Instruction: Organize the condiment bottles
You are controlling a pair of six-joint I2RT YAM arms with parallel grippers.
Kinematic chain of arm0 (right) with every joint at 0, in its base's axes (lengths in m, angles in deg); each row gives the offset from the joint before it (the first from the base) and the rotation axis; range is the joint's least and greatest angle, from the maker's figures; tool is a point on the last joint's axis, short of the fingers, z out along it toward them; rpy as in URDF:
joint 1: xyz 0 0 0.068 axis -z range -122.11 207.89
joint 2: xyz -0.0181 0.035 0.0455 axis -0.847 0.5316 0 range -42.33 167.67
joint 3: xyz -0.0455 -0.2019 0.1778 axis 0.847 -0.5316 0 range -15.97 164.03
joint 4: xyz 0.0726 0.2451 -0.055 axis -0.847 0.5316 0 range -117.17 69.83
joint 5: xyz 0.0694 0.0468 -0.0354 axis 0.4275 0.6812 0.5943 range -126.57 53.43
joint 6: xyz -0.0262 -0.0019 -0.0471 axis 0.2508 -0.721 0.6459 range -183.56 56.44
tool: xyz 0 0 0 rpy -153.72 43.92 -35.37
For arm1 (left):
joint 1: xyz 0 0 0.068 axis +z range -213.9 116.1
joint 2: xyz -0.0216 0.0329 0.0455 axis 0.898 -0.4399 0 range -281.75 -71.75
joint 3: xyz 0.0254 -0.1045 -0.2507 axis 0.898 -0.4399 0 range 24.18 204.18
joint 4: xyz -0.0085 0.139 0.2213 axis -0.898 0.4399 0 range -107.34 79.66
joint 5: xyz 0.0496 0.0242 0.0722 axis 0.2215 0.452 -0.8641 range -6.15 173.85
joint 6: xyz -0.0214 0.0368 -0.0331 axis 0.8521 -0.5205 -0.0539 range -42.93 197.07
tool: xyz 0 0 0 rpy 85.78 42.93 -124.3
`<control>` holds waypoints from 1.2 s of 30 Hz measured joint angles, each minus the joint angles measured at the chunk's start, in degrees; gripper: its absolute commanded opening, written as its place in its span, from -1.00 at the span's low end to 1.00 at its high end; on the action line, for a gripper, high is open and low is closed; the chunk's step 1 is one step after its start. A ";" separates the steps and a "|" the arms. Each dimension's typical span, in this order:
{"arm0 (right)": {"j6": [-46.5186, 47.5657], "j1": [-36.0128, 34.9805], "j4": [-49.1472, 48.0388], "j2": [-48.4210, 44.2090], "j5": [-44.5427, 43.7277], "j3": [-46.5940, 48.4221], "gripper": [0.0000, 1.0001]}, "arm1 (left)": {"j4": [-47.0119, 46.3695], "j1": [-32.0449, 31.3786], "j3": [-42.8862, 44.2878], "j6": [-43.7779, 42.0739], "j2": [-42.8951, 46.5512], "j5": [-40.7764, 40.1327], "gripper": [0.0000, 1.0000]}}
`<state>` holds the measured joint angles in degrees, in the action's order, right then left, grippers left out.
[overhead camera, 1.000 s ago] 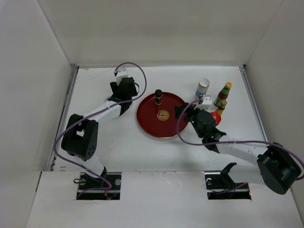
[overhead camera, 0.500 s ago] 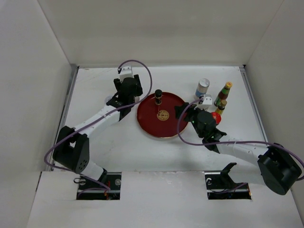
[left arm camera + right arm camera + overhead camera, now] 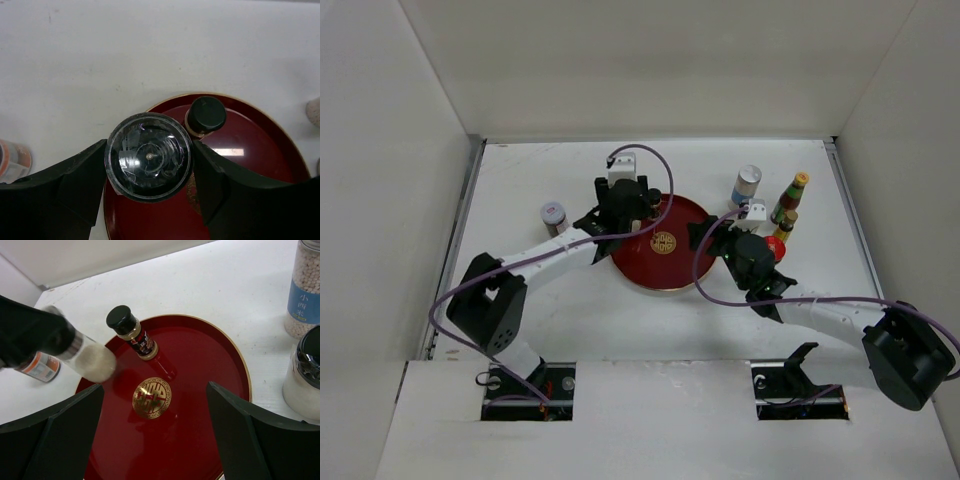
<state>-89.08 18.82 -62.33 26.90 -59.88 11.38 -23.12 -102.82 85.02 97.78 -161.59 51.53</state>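
Observation:
My left gripper (image 3: 625, 207) is shut on a shaker (image 3: 149, 156) with a dark, shiny lid and white contents. It holds the shaker over the left part of the round red tray (image 3: 682, 272), as the right wrist view (image 3: 92, 361) also shows. A black-capped bottle (image 3: 653, 200) stands on the tray's far side, just beyond the shaker (image 3: 205, 115). My right gripper (image 3: 705, 236) is open and empty over the tray's right edge, with the gold emblem (image 3: 151, 397) between its fingers.
A grey-lidded jar (image 3: 554, 216) stands left of the tray. Right of the tray stand a blue-labelled shaker (image 3: 747, 184), a yellow-capped green bottle (image 3: 793, 195), a small yellowish bottle (image 3: 785, 224) and a red-capped one (image 3: 776, 248). A dark-lidded jar (image 3: 304, 377) is beside my right finger.
My left arm has swung right from the table left of the tray to over the tray's left part, carrying the shaker. The grey-lidded jar now shows. The right arm has not moved.

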 measured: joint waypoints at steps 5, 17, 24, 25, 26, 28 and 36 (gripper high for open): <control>0.00 0.00 0.00 0.00 0.00 0.00 0.80 | -0.22 -0.28 0.00 -0.04 -5.11 -0.28 -0.18; 0.00 0.00 0.00 0.00 0.00 0.00 0.82 | -5.09 -1.03 -1.05 -0.15 -4.35 -1.75 0.81; 0.00 0.00 0.00 0.00 0.00 0.00 0.82 | -5.44 0.11 -8.90 0.72 8.09 -5.07 0.94; 0.00 0.00 0.00 0.00 0.00 0.00 0.82 | -5.38 1.16 -9.57 1.18 9.57 -5.75 0.94; 0.00 0.00 0.00 0.00 0.00 0.00 0.82 | -5.22 2.27 -10.08 1.66 10.60 -6.40 0.94; 0.00 0.00 0.00 0.00 0.00 0.00 0.82 | -4.76 5.16 -11.10 2.71 11.78 -7.89 0.94; 0.02 0.00 0.00 0.00 0.00 0.00 0.83 | -0.85 16.33 -16.00 7.15 11.13 -9.77 0.93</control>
<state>-89.06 18.82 -62.33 26.90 -59.88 11.38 -23.98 -86.49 69.02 104.93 -150.47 41.76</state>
